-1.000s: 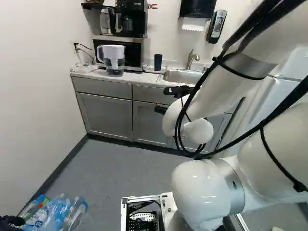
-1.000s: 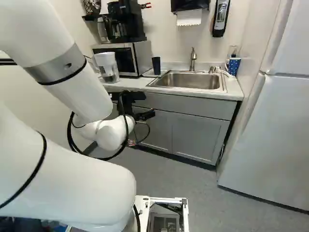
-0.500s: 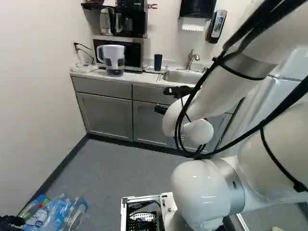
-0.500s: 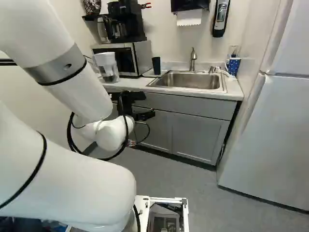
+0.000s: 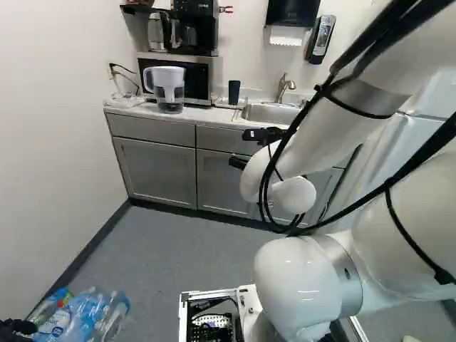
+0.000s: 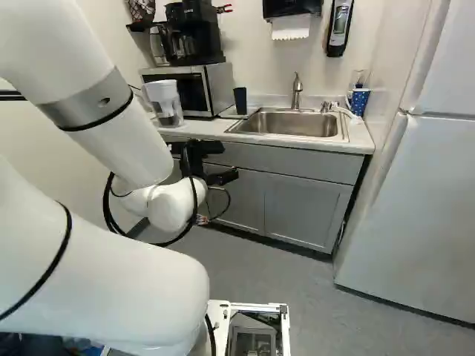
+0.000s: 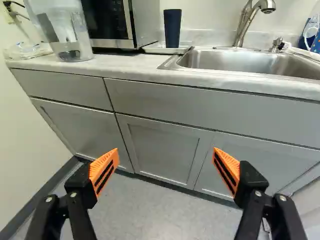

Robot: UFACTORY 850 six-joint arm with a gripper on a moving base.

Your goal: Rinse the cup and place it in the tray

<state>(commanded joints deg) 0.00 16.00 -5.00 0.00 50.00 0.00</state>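
Wrist view: the pincer (image 6: 221,177) is spread wide, holding nothing. Well ahead of it and higher up, the dark blue cup (image 7: 172,28) stands on the white tray (image 7: 151,50), between microwave (image 7: 145,24) and sink (image 7: 225,60).

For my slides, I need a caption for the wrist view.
Open gripper facing grey cabinets, a dark cup on a white tray beside the sink.

In the wrist view, cannot see the cut-off top of the pitcher (image 7: 75,44) or inside the cup (image 7: 172,29).
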